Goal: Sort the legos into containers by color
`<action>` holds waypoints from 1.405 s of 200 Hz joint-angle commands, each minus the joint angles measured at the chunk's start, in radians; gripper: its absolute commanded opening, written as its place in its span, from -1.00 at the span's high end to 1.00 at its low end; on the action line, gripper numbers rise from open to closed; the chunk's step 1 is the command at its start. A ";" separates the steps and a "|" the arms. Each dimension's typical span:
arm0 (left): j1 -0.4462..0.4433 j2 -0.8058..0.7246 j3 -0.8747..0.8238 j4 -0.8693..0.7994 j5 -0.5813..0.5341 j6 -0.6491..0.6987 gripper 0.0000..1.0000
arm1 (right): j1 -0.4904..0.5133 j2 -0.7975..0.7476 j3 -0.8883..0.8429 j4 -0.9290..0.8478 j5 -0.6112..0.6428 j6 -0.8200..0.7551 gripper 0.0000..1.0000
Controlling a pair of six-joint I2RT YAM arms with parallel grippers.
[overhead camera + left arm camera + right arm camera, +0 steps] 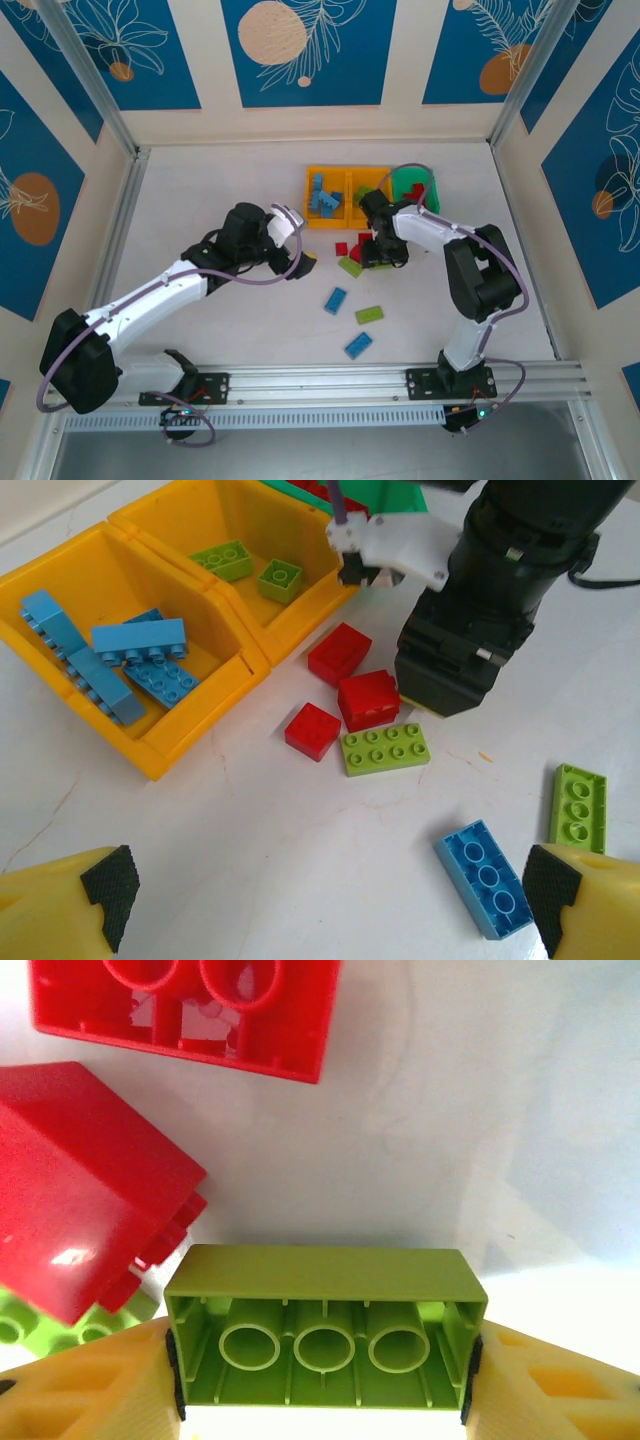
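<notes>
White worktop (230, 200), enclosed by blue-and-cream wall panels (300, 50), carries all items. The containers (310, 185) stand in a row near the far edge, right of centre. Blue legos lie in the left orange-yellow bin (60, 590), lime ones in the middle orange-yellow bin (190, 520) and red ones in the green bin (432, 195).

Unsorted legos lie between the containers and the near edge. Three red bricks (340, 652) and a flat-lying lime brick (386, 748) are just in front of the bins. Two blue bricks (485, 878) and a second lime brick (578, 802) lie nearer the near edge.

**Gripper state**
- The right gripper (322, 1360) clamps a lime green brick (320, 1272). Its pads (176, 1380) touch both short ends, and the hollow underside faces the wrist camera. Whether the brick is clear of the worktop cannot be told.
- The left gripper (325, 900) stands fully spread and empty above the worktop, to the left of the loose bricks.

**Handling, as judged**
- The bricks appear to be rigid moulded plastic. They are light and not fragile, and will not yield under the pads.
- The walls are smooth and glossy, so slip is likely if the pads seat unevenly.
- Take hold on two parallel flat walls, square and centred. An off-centre grip lets the brick pivot.
- Avoid the studded top and the open underside.
- A tilted red brick (90, 1190) sits just beside the left-hand finger and may be nudged.
</notes>
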 commanded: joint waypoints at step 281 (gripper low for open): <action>-0.014 0.006 0.025 0.001 -0.047 -0.017 -1.00 | -0.002 -0.196 0.029 -0.006 -0.183 0.415 -0.74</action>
